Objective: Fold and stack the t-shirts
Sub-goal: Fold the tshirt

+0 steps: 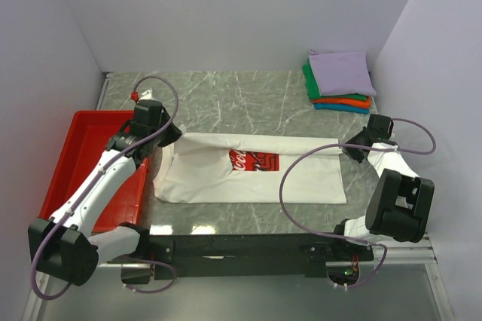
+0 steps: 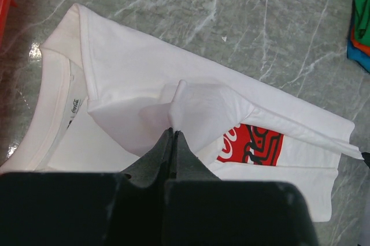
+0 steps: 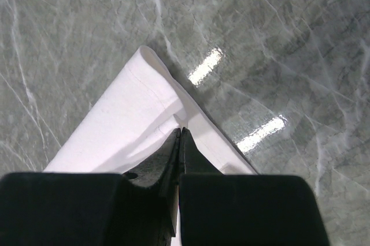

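The white Coca-Cola t-shirt (image 1: 248, 181) is lying lengthwise across the middle of the marble table (image 1: 248, 99). Its collar is pointing toward the red tray (image 1: 75, 148) on the left and its hem toward the right.

The left gripper (image 2: 174, 132) is pinching shut on a peak of white cloth at the shoulder end, near the collar. The right gripper (image 3: 180, 132) is clamping shut on a hem corner at the other end. Between them the far long edge is rising off the table and leaning toward the near side, partly over the red print (image 1: 254, 160). The step in hand is therefore probably a lengthwise fold.

Doing this well likely means both arms travelling toward the near edge together, at matching height and pace. The span between them should be only lightly taut, so the crease is running straight. Pulling too hard could drag the whole shirt or slip the thin pinch of cloth out of the fingers, while slack would probably let the middle sag and wrinkle over the print. The carried edge should be coming down parallel to the near edge, with the fingers opening only once the cloth is lying flat.

The stack of folded t-shirts (image 1: 340, 72), lavender on top, is sitting in the far right corner, well apart from the shirt.
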You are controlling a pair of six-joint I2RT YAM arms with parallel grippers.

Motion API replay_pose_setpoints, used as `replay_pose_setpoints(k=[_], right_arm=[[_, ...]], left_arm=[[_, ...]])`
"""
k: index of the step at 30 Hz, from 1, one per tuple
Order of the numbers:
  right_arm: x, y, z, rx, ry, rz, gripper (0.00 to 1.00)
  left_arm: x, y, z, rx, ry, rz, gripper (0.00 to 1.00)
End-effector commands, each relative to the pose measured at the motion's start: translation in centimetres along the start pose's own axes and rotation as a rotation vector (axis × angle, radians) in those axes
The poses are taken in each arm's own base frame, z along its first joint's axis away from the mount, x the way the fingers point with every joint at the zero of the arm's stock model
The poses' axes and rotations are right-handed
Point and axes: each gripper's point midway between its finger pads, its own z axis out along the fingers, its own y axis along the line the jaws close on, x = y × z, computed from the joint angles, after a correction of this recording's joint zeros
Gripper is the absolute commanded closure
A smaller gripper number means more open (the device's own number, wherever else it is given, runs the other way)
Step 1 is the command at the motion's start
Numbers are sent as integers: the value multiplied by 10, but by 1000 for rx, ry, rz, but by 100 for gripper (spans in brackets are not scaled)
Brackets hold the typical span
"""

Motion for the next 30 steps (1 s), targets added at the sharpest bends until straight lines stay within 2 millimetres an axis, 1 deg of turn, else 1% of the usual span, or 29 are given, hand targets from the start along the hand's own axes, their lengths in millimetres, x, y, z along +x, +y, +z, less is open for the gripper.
replay_pose_setpoints(k=[1,3,7,10,18,23,29,30], right_arm=[[-12,2,-4,-18,-49,-8,100],[-13,2,-5,-16,-52,-8,100],[-10,1,-6,-16,-47,-2,100],[-13,-1,-9,-10,-59,-3,100],[-12,-5,-17,-12,-68,-2,100],[-4,-10,-15,-15,-53,1,100],[6,-15,-13,-24,-33,8,100],[7,-17,-13,-19,-33,9,100]], left_arm=[[1,-3,-11,32,-3,12,100],[2,-4,-15,43,-3,12,100],[10,3,-18,41,3,11,100],[13,6,-20,41,9,10,100],[12,5,-34,59,-4,19,100],[13,5,-40,70,-7,17,100],[26,12,-41,74,15,3,100],[33,16,-38,70,31,1,100]])
